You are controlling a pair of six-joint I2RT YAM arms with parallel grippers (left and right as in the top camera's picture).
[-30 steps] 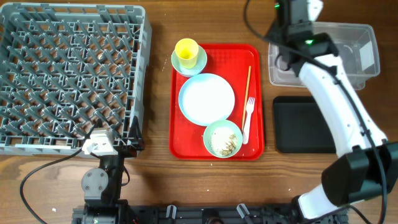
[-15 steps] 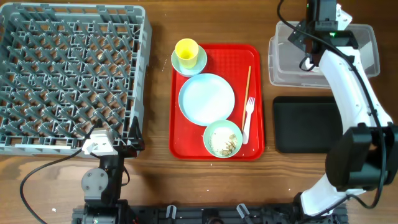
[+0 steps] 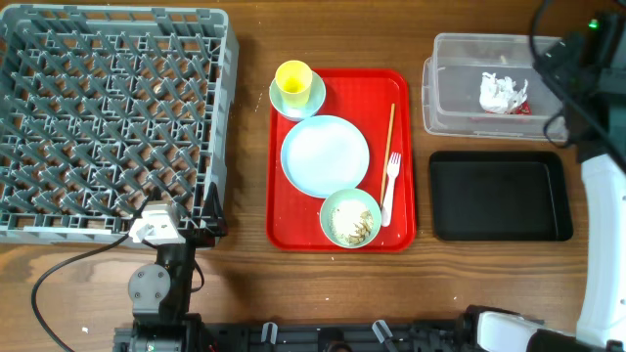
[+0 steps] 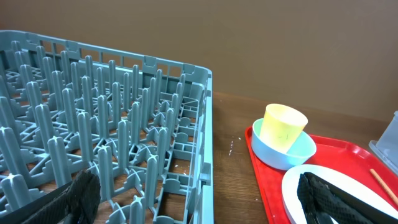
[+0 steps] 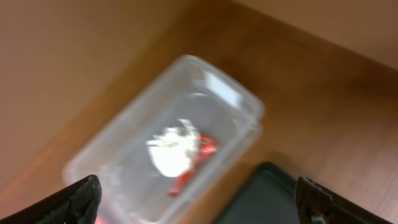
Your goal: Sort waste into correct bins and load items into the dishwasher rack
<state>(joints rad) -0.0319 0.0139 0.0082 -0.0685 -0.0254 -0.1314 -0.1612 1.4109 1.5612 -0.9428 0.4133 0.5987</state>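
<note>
My right end effector (image 5: 202, 208), fingers (image 5: 78, 199) apart, hangs above the tub (image 5: 249, 109); the wrapper (image 5: 177, 152) lies inside. Rice (image 3: 354, 227), cup (image 3: 292, 80), bowls (image 3: 315, 98), plate (image 3: 325, 154), fork (image 3: 390, 186) and chopstick (image 3: 391, 127) wait well to its left; the rack (image 3: 112, 117) holds nothing.

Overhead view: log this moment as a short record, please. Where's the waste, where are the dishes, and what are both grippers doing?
wrapper: inside clear tub
food scraps: in bowl on red tray
yellow cup: in second bowl, on red tray
plate, fork, chopstick: on red tray
rack: no dishes loaded
left gripper: open, holding nothing
right gripper: open, above clear tub
</note>
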